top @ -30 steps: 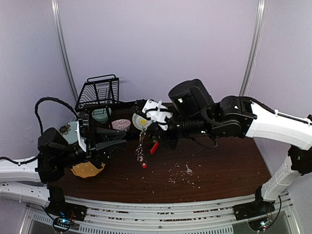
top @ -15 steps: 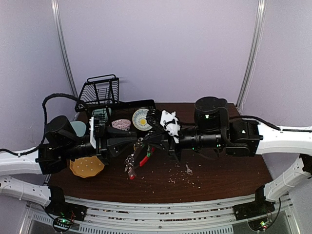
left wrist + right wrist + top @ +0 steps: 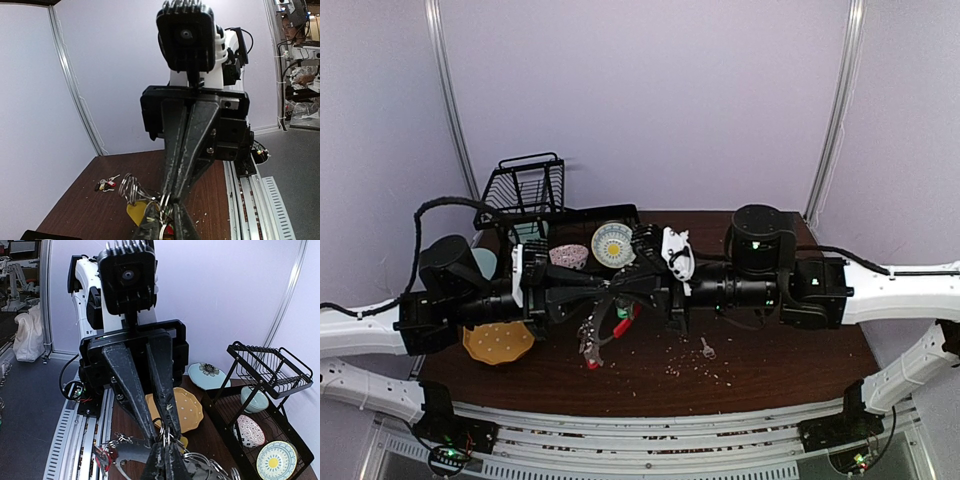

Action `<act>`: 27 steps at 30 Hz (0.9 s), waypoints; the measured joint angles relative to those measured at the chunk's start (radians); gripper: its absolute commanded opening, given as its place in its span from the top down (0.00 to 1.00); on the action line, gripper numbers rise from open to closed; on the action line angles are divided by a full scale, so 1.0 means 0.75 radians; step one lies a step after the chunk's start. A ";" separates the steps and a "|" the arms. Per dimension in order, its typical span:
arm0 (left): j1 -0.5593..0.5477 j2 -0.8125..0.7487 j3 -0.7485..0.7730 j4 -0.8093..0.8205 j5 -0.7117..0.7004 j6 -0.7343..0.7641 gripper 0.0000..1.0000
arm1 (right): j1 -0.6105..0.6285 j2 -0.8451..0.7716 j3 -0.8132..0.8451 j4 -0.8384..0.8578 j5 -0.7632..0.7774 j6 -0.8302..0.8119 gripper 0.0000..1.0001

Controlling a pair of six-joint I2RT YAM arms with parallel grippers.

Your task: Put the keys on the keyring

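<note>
The left jaws (image 3: 163,432) are drawn in to a narrow V. Their tips pinch a silvery loop of the keyring (image 3: 131,186). The right jaws (image 3: 167,199) are pressed fully together and bite the same bunch of loops from the other side, so the two sets of tips nearly touch.

We see both arms stretched out level above the table (image 3: 790,365), wrists straight. They point at each other head-on, in front of the black dish rack (image 3: 532,192) and a little to its right.

The keyring hangs between the tips, clear of the table, in front of the rack. Its coiled rings fan out to one side, a yellow tag (image 3: 136,212) dangles beneath them, and the thick red clip (image 3: 624,320) slants down below the right jaws.

A small cluster of loose keys (image 3: 105,185), one red-headed and one yellow, lies flat on the table well to the right of the rack. It is apart from both jaws.

A yellow scalloped plate (image 3: 498,343) lies on the table in front of the rack, under the left arm.
</note>
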 measured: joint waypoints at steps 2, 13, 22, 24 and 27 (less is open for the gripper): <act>0.000 0.004 0.005 -0.001 0.006 0.001 1.00 | -0.004 0.000 -0.002 0.003 -0.004 -0.003 1.00; -0.012 -0.021 0.009 -0.053 -0.068 0.035 1.00 | -0.013 0.000 0.002 -0.024 0.020 -0.067 0.83; 0.003 -0.030 0.090 -0.307 -0.257 0.139 1.00 | -0.020 0.007 0.180 -0.315 0.180 -0.284 0.68; 0.003 -0.030 0.110 -0.326 -0.274 0.150 1.00 | -0.020 0.024 0.229 -0.349 0.192 -0.328 0.69; 0.003 -0.030 0.120 -0.343 -0.282 0.159 1.00 | -0.020 0.064 0.270 -0.375 0.197 -0.384 0.75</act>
